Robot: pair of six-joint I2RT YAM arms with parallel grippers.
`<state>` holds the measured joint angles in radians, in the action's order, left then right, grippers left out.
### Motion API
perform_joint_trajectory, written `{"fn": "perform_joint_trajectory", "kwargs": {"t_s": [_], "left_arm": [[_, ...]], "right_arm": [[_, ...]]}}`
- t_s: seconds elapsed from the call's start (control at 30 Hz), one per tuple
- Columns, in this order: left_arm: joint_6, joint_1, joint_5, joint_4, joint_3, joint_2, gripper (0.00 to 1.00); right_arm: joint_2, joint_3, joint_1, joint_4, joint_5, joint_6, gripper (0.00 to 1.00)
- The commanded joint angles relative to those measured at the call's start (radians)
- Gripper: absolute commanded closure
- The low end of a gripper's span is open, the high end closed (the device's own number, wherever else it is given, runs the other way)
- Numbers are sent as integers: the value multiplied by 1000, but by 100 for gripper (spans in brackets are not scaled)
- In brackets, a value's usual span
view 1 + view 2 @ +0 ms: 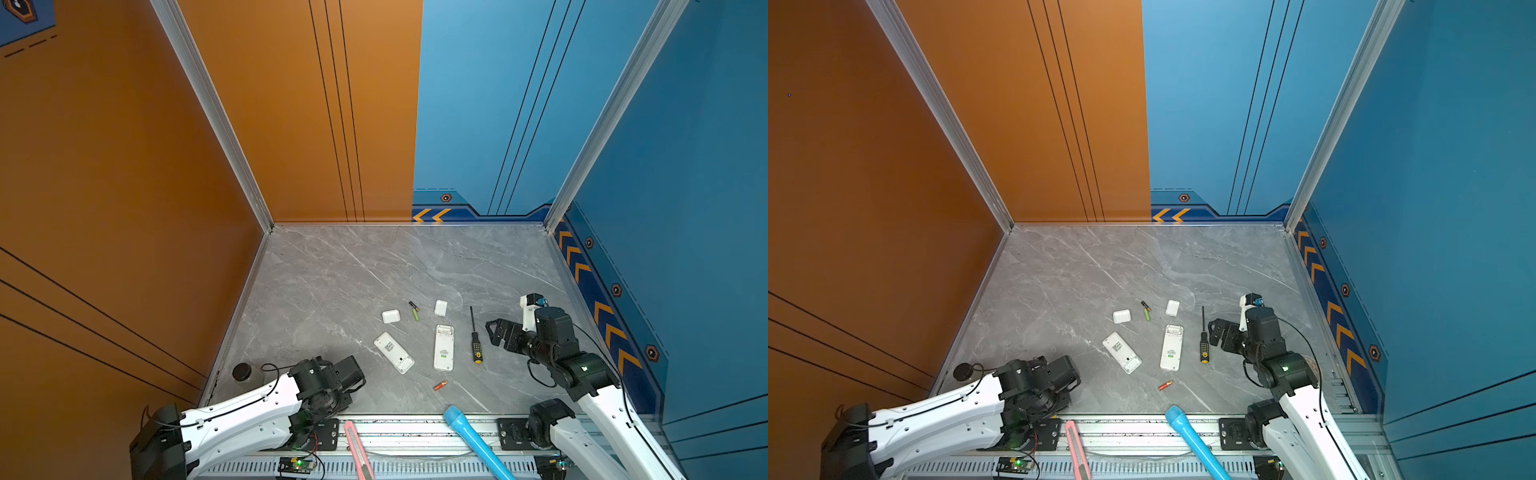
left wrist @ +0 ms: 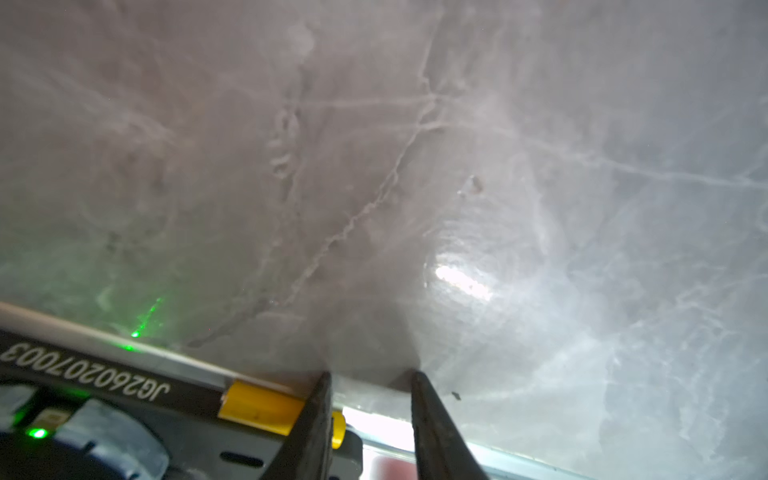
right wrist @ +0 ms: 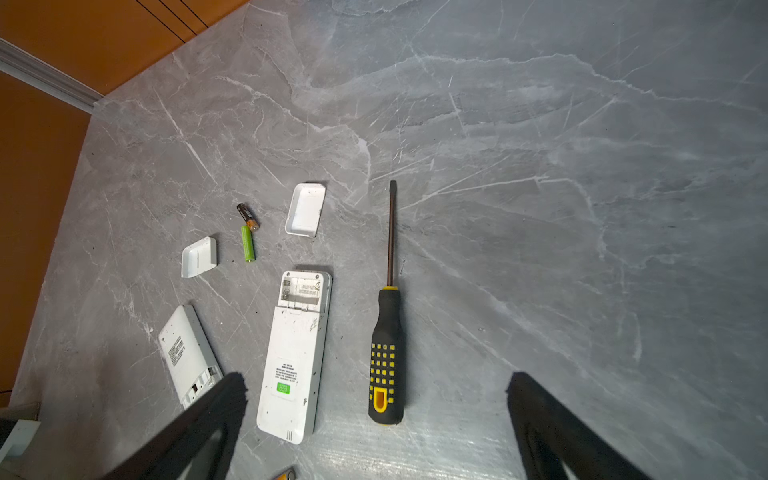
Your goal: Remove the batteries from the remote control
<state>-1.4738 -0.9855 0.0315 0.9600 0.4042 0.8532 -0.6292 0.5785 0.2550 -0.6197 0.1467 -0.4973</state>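
So, the left gripper has its jaws only a narrow way apart with nothing between the tips, down at the front edge of the table. The yellow battery lies crosswise right behind one finger. It seems to rest on a black plate just past the table edge, and I can't tell if finger and battery touch. The right gripper is spread wide and empty, hovering over the screwdriver handle, with a remote just beside it.

The rest are out on the table. The green battery and black battery sit tip to tip between the two covers, and the red battery is near the front edge. The compartment I can see is empty, so I'd guess unloading is basically done.

Worries, imo:
- The yellow battery is round and on a ledge, so any nudge from that finger could roll it off into the rail.
- The red battery has the same problem so close to the edge.
- If the right arm drops from here, those wide jaws would catch the screwdriver or shove the remote.

Writing:
- The plate reads "JG260207003", as best I can make out.
- The remote has a green sticker and small print, too small to read.
- The second remote has a label too, also unreadable.
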Motion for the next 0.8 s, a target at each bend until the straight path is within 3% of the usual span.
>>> {"fn": "perform_joint_trajectory", "kwargs": {"t_s": [0.0,0.13,0.23,0.37,0.57,0.77], "left_arm": [[-75,-34,29,114,19,-17,63],[-170,-54,101,264,104,-51,46],[-196,-46,121,368,146,-49,38],[-190,-19,42,367,90,-17,37],[-181,27,48,313,56,-74,37],[-208,33,-35,276,-17,-80,38]], "right_arm": [[5,-12,-5,0,13,0,0],[1,-16,-5,3,16,0,0],[2,-15,-5,3,14,0,0],[2,-14,-6,2,11,0,0],[-3,-7,-7,7,50,6,0],[-36,15,9,74,306,19,0]]}}
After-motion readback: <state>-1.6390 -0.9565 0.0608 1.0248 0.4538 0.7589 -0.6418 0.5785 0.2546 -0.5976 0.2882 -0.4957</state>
